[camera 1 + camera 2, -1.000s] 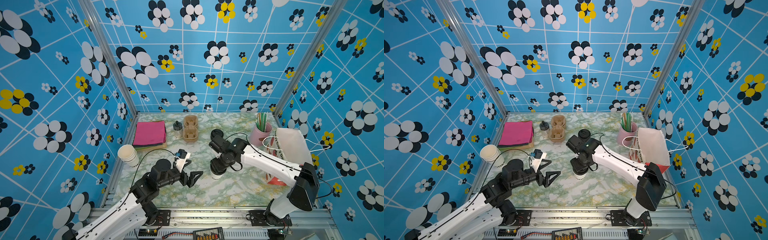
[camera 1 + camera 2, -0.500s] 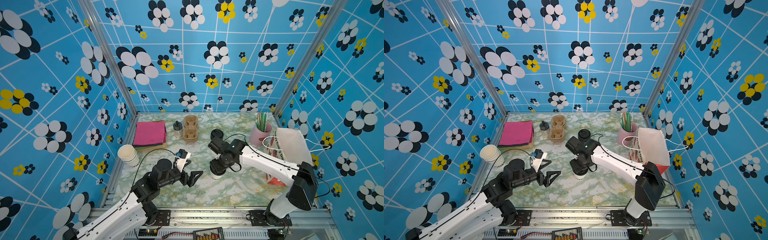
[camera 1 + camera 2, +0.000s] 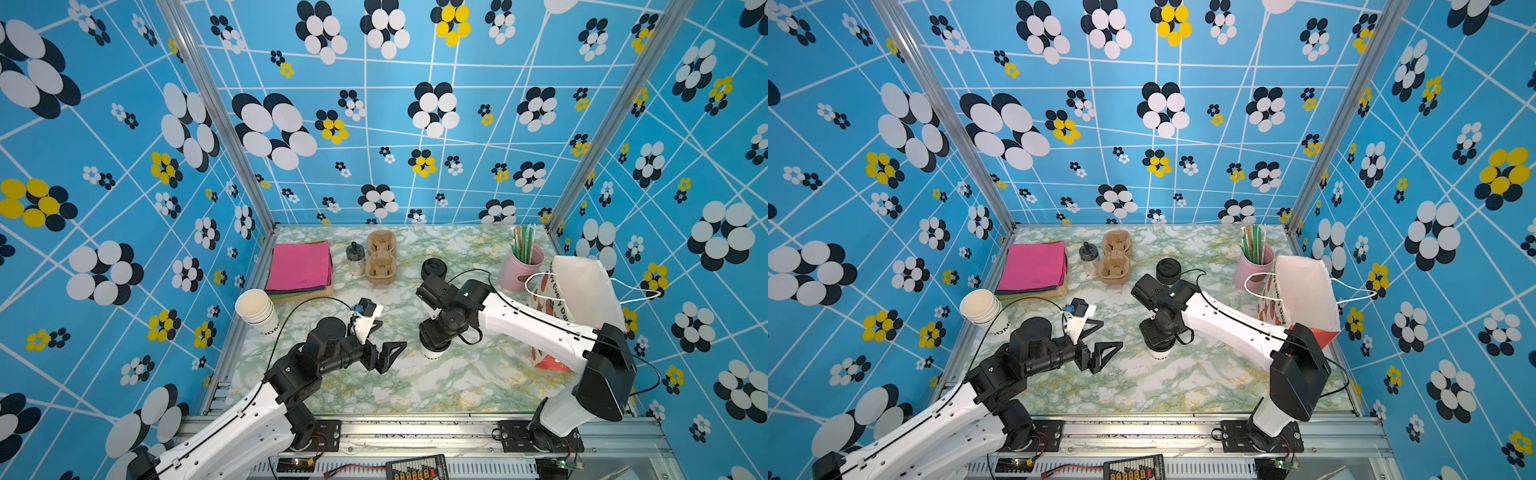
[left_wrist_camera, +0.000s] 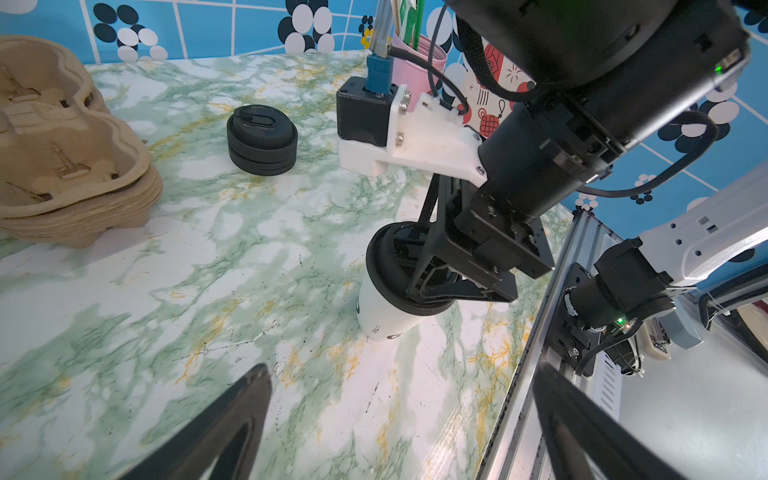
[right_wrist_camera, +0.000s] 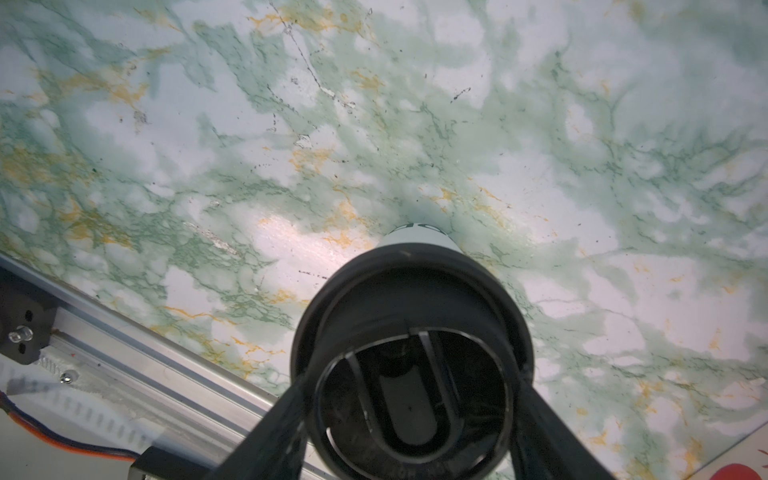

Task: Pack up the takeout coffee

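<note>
Near the front middle of the marbled counter [image 3: 436, 388], between my two arms, the takeout coffee [image 3: 432, 354] stands lid up. Its long axis is close to vertical, and it leans slightly in the left wrist view. It is smooth white paper, tapering downward, with dark lettering low and a glossy round black lid. My right fingers [image 4: 432, 270] point down, clamped on the lid's rim. Whether the base touches the counter I cannot tell. My left fingers [image 3: 388, 352] are spread wide, holding nothing, near the cup. Back right, a cylindrical pink pot [image 3: 515, 274] holds thin straws [image 3: 521, 245]; beside it stands a white paper bag [image 3: 582, 284] with red print.
</note>
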Controlling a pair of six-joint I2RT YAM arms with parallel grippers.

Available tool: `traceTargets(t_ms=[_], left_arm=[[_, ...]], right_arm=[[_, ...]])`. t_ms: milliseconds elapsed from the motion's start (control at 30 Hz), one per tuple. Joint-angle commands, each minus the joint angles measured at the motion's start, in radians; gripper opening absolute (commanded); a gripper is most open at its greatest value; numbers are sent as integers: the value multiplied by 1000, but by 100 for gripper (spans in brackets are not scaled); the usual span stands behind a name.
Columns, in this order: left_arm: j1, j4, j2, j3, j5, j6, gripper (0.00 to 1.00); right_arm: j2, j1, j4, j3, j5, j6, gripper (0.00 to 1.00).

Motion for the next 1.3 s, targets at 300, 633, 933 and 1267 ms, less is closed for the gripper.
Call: traceTargets(t_ms=[300,633,933,1267], left_arm=[[-8,16,32,-13,-44,-15,99],[-7,10,41,-10,-63,-21,99],[-7,7,65,-6,-90,-33,99],[2,8,168,29,-91,-100,99]], right_arm=[[26,7,-21,-120,33,23,65],[32,19,-30,-178,50,31,61],[44,36,-41,-243,58,61,59],[85,37,-65,-273,57,77,56]])
